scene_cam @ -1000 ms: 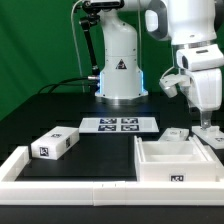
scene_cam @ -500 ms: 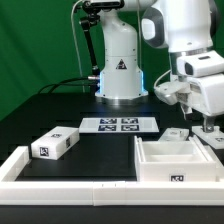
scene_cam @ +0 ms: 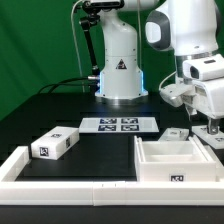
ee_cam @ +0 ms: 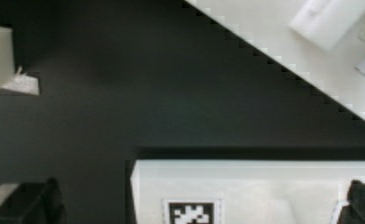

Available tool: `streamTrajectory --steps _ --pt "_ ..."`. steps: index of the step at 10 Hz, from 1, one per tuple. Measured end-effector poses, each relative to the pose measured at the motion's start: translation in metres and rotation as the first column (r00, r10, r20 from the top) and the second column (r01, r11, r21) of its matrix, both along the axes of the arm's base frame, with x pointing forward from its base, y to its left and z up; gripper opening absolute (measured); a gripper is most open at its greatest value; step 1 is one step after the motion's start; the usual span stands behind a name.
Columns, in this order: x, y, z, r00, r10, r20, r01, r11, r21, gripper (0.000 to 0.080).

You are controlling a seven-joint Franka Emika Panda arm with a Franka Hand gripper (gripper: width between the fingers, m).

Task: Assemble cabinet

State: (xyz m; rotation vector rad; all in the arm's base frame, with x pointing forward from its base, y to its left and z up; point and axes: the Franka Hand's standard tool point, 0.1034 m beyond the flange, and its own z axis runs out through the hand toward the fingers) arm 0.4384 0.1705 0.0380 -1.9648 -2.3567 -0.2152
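The white cabinet shell [scene_cam: 172,160] with its compartments lies at the front right of the exterior view, a tag on its front wall. One tagged drawer block [scene_cam: 55,143] lies at the front left, and another small white part [scene_cam: 175,133] sits behind the shell. My gripper [scene_cam: 209,127] hangs at the exterior view's right, over a white tagged piece [scene_cam: 214,141] beside the shell. In the wrist view the gripper [ee_cam: 200,198] is open, with the white tagged piece [ee_cam: 214,185] below and between the dark fingers [ee_cam: 33,200], nearer one of them. It grips nothing.
The marker board [scene_cam: 120,125] lies flat in the middle, in front of the robot base [scene_cam: 120,70]. A long low white border rail [scene_cam: 60,181] runs along the front and up the left side. In the wrist view a white diagonal edge [ee_cam: 294,70] crosses the dark table.
The arm and gripper have shifted a little toward the exterior view's right, over the white piece beside the shell. No part has moved.
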Motion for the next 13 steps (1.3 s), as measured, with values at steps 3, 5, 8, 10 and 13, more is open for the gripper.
streamTrajectory --steps 3,5,8,10,13 --pt "-0.018 0.020 -0.008 0.999 0.038 -0.014 -0.038 0.999 0.023 0.0797" --pt "-0.028 0.020 -0.021 0.998 0.039 -0.047 -0.038 0.999 0.029 0.0797" --pt "-0.031 0.021 -0.026 0.998 0.023 -0.057 -0.021 0.999 0.035 0.0797" --pt "-0.031 0.021 -0.026 0.998 0.015 -0.058 -0.013 0.999 0.035 0.0556" --pt "-0.032 0.021 -0.027 0.998 0.014 -0.061 -0.012 0.999 0.035 0.0201"
